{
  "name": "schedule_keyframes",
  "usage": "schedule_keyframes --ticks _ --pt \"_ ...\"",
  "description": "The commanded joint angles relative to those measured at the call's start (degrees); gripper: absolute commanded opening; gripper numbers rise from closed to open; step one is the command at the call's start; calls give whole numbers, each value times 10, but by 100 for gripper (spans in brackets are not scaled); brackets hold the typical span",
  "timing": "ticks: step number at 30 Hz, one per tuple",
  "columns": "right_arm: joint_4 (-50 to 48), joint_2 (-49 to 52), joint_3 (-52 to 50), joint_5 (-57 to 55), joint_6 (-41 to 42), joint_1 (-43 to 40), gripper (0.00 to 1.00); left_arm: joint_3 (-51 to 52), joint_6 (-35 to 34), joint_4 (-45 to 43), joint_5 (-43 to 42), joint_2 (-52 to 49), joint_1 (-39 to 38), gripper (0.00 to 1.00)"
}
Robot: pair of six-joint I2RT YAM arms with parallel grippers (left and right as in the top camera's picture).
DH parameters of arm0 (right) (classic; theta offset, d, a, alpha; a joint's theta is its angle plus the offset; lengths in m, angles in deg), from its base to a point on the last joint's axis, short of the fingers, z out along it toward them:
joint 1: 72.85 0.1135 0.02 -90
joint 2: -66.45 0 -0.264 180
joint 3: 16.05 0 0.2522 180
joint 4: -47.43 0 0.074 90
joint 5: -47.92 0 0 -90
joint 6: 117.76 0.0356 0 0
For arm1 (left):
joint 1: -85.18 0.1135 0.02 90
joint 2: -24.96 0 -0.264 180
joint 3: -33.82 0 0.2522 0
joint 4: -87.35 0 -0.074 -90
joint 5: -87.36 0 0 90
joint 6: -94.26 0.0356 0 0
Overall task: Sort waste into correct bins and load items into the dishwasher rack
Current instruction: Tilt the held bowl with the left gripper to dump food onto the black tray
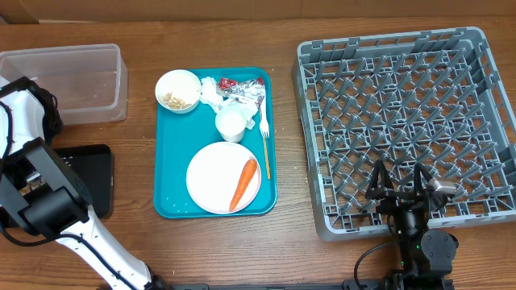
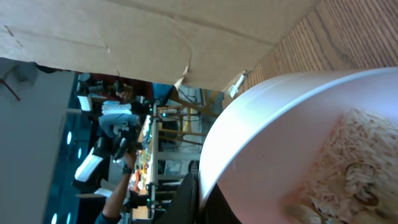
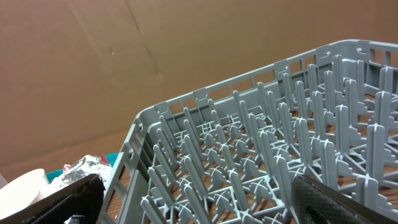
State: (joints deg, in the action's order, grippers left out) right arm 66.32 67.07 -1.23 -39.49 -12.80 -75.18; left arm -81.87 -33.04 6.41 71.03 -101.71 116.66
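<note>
Carrot (image 1: 243, 184) rests on the plate (image 1: 211, 181) in the teal tray (image 1: 165, 161), long axis slanting along the tray, well left of the right gripper (image 1: 400, 174), which stands wide open over the near edge of the rack (image 1: 309, 137). Left wrist: closed left gripper seen at the bottom edge, bowl (image 2: 261, 137) of food bits (image 2: 354, 162) looms close. Right wrist: rack, foil wrapper (image 3: 84, 167), no carrot.

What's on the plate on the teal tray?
One carrot on the plate, toward its right edge. Rest looks bare; the patch under the carrot is covered.
</note>
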Motion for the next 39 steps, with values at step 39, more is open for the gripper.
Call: schedule_keyframes --ticks 39 --pt "-5 -5 -6 0 1 -3 100 -4 266 -166 159 4 -1 4"
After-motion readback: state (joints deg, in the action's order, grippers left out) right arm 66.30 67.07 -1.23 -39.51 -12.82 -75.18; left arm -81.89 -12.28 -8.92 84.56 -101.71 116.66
